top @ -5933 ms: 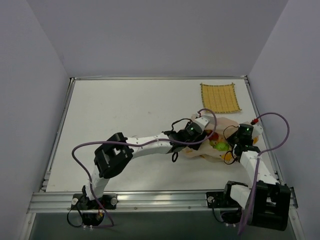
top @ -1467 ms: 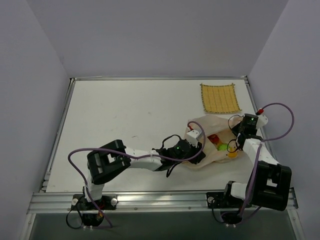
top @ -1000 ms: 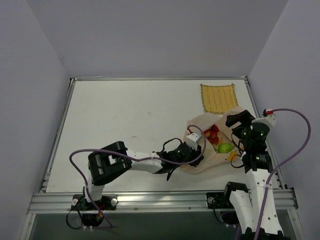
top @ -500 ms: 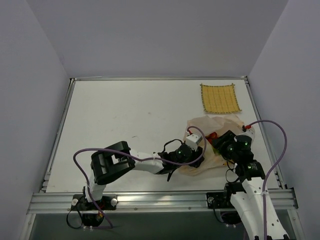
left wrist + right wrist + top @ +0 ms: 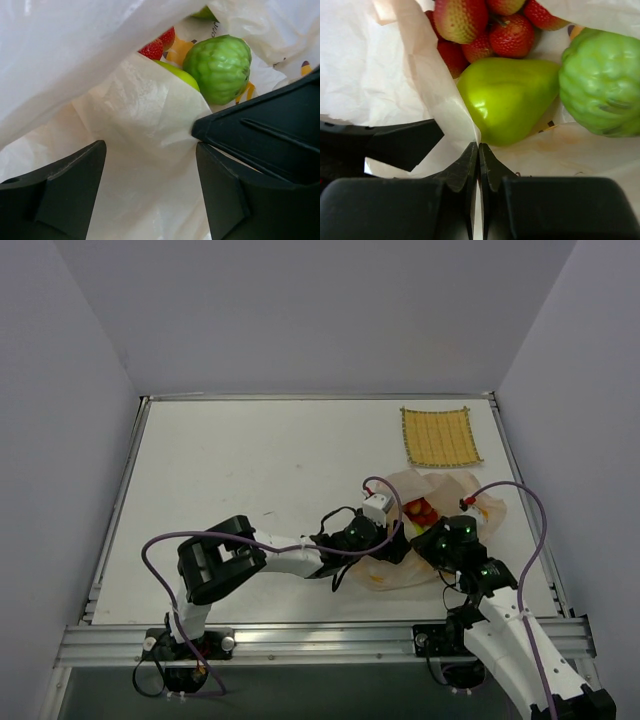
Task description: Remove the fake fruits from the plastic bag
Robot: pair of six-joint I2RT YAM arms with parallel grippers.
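The plastic bag (image 5: 442,483) lies crumpled at the right of the table, its mouth open. Inside it I see a cluster of red strawberries (image 5: 485,27), a glossy yellow-green pear (image 5: 506,97) and a bumpy green fruit (image 5: 602,82). The berries (image 5: 421,510) also show from above. My right gripper (image 5: 479,150) is shut on a fold of the bag's edge (image 5: 437,95), just in front of the pear. My left gripper (image 5: 150,200) is open, with bag film (image 5: 145,130) between its fingers, close beside the right gripper (image 5: 428,542). No orange fruit shows.
A yellow woven mat (image 5: 440,435) lies at the back right, just beyond the bag. The table's right rail (image 5: 520,495) runs close to the bag. The two grippers nearly touch at the bag's mouth; the right one's black finger (image 5: 265,132) fills the left wrist view's right side.
My right arm swung from the bag's right side to the left and closed on the bag's edge beside the left gripper. The bag slumped lower. The left gripper shifted slightly toward me.
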